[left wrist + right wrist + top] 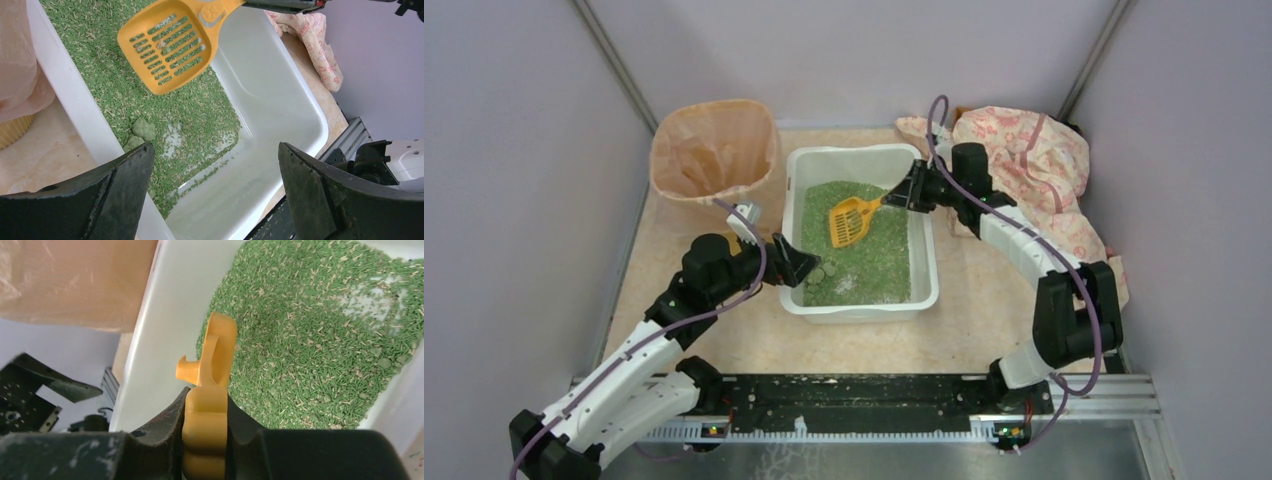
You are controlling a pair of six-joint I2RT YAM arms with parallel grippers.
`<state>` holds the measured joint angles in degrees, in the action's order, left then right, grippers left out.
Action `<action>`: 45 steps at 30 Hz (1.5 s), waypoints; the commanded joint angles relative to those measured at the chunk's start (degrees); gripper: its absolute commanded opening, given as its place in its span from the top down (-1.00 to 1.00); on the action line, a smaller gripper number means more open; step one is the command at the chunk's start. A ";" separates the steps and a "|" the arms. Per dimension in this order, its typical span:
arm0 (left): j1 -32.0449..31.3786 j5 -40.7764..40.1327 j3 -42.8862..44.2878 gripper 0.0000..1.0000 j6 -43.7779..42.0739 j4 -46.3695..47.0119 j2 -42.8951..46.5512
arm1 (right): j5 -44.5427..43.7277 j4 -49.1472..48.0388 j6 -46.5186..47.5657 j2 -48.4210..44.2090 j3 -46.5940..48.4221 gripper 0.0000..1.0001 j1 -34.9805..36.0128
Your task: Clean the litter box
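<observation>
- Right gripper [205, 405]: clamped on the handle end of the orange scoop [851, 222]. The handle is pinched flat between both fingers, and the grip looks firm.
- The scoop's slotted head points down-left over the green litter [864, 265], mid-box. A few bits sit in the slots. Can't tell whether the head touches the litter.
- Left gripper [799, 265]: jaws spread wide, holding nothing, at the near-left corner of the litter box [927, 250]. One finger is over the left wall and the other over the interior. Contact with the rim is unclear.
- Green clumps [144, 129] lie just inside that corner, near the left wall. Judged the scooping targets.
- The litter box sits mid-table, long axis running away from the arms. The litter covers most of the floor, with a small bare white patch toward the near side.
- Handling, judged: stiff plastic tub with smooth, slippery walls, and some weight from the litter. It would probably slide on the table [984, 320] if the scoop pushes hard. Best hold is the rim at the left wall or near corner, pinched over the lip. Keep it flat, since loose granules shift and spill.
- The bin with the peach bag [714, 150] is just beside the box's far-left corner, and the pink cloth [1034, 160] is at far right.
</observation>
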<state>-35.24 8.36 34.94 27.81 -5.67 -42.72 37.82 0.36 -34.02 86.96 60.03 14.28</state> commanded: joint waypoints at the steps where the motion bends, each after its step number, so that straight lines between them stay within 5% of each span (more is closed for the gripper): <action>1: -0.09 1.03 -0.41 -0.97 0.28 3.00 -0.82 | -6.64 13.21 11.40 -1.21 3.01 1.00 3.37; 15: -0.14 0.69 -3.78 -0.98 1.51 4.41 1.84 | -10.83 19.65 15.93 -1.34 1.29 1.00 7.88; 33: -0.13 -1.07 -3.03 -0.97 1.18 0.29 5.16 | 8.95 -13.29 -5.08 9.10 -9.10 1.00 13.58; 45: -0.17 -0.83 -2.33 -0.97 0.66 0.74 4.25 | 13.84 -17.70 -11.14 4.44 -8.13 1.00 8.61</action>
<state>-35.24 7.60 31.64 28.86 -6.04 -38.33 46.46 -12.56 -41.93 95.00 51.00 24.95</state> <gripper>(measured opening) 0.987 0.202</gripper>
